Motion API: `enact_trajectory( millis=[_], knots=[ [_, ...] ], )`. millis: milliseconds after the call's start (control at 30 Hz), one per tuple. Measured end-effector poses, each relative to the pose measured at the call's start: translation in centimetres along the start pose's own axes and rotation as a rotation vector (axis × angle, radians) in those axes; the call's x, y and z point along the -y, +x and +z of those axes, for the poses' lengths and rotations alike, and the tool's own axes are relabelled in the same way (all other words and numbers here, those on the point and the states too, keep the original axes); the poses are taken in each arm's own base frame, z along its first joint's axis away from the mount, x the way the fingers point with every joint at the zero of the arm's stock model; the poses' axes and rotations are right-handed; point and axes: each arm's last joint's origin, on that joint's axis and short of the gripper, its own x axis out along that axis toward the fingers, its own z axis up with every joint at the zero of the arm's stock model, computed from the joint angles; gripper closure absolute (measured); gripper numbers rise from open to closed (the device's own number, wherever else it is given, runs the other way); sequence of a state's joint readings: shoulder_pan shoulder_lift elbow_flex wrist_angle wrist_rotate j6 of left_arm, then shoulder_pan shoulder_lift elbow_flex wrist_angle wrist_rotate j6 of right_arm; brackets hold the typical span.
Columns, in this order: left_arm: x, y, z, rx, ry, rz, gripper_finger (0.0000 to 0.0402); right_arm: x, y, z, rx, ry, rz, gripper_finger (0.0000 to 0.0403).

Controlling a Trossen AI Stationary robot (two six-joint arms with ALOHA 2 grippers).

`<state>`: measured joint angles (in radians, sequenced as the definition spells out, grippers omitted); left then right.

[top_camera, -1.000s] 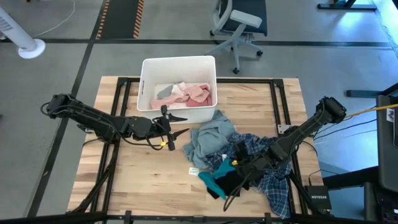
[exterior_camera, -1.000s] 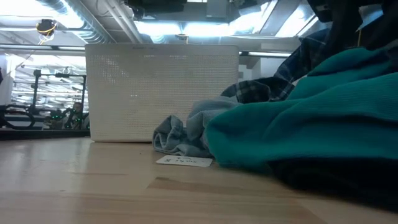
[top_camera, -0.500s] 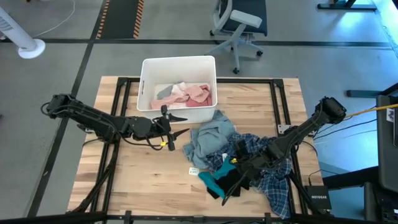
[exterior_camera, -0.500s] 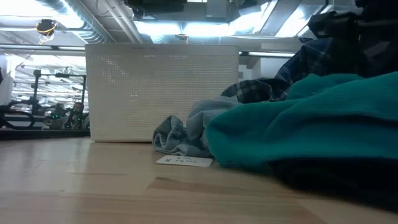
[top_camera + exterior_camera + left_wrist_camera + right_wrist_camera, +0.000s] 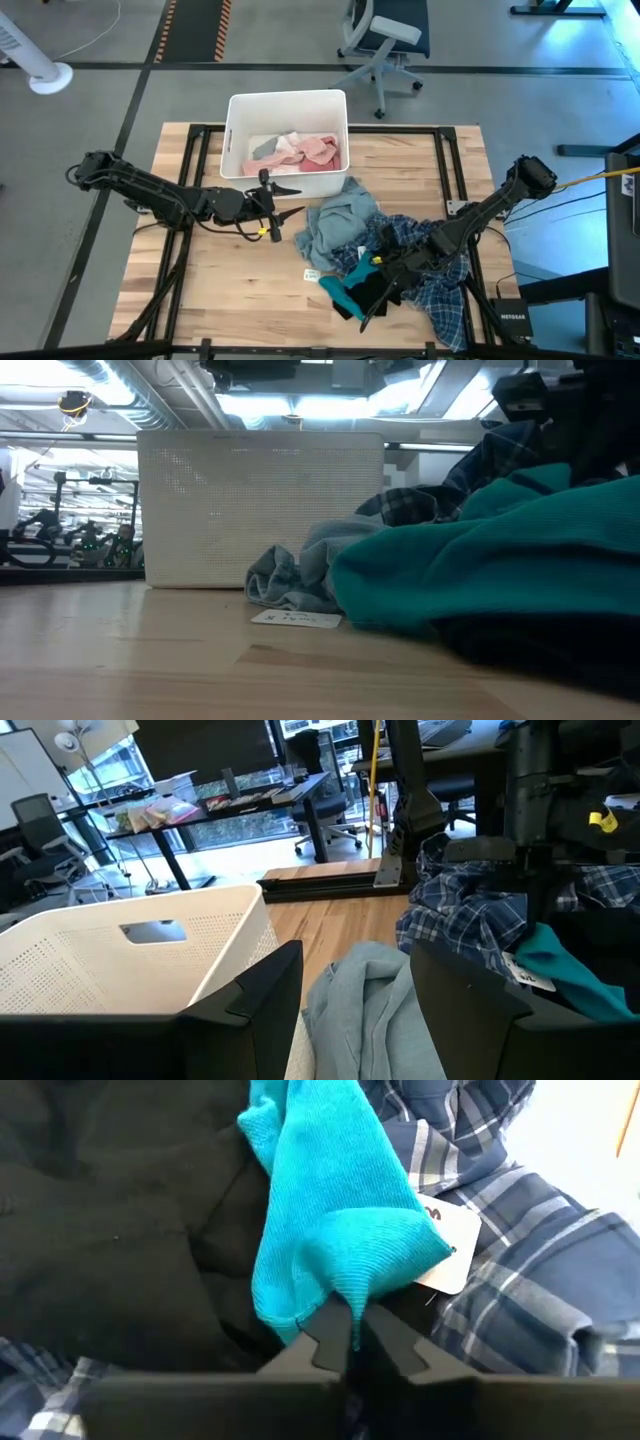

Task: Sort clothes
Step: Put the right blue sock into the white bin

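Two grippers are on my screens, and only one is doing anything. The right gripper [image 5: 345, 1330] sits low over the clothes heap at about five o'clock on the worktop [image 5: 230, 290]; its fingers [image 5: 322, 1330] are pressed together, pinching a fold of the teal piece [image 5: 330, 1220] right at the tips. That teal piece lies on a black garment [image 5: 110, 1230], with a white label [image 5: 445, 1250] tucked at its edge and the plaid shirt [image 5: 520, 1280] spread beneath and beside it. From overhead I see the teal piece [image 5: 340, 285] at the heap's six o'clock edge and the plaid shirt [image 5: 430, 270] trailing toward four o'clock.

The left gripper [image 5: 285, 199] hovers near the worktop's centre, just at the six o'clock side of the white bin [image 5: 287, 102]. Its fingers [image 5: 260, 995] are partly open and hold nothing; between them I look onto the grey-blue top [image 5: 370, 1010], which lies beyond the tips, not touching them as far as I can tell. Overhead, that grey-blue top [image 5: 340, 215] lies just to three o'clock of the left gripper, against the plaid shirt.

Inside the bin, at twelve o'clock on the worktop, lie the pink pieces [image 5: 310, 150] with a small grey piece [image 5: 265, 148] beside them.
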<state>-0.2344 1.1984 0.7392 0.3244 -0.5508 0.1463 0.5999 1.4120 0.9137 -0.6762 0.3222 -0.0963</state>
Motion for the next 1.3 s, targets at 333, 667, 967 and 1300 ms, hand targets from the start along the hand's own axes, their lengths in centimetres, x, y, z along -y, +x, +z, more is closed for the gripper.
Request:
enact_trajectory(
  millis=[333,667,967,1300],
  knots=[
    [0.0,0.0,0.0,0.0,0.003,0.0,0.0219,1.7,-4.0,2.7,0.02,-0.074,-0.057,0.037],
    [0.0,0.0,0.0,0.0,0.0,0.0,0.0219,4.7,-9.9,5.4,0.036,-0.228,-0.322,0.0374],
    [0.0,0.0,0.0,0.0,0.0,0.0,0.0219,10.1,-12.5,5.8,-0.01,-0.262,-0.515,0.0384],
    [0.0,0.0,0.0,-0.001,0.011,0.0,0.0219,18.0,-13.4,4.8,0.0,-0.196,-0.712,0.0377]
  ],
)
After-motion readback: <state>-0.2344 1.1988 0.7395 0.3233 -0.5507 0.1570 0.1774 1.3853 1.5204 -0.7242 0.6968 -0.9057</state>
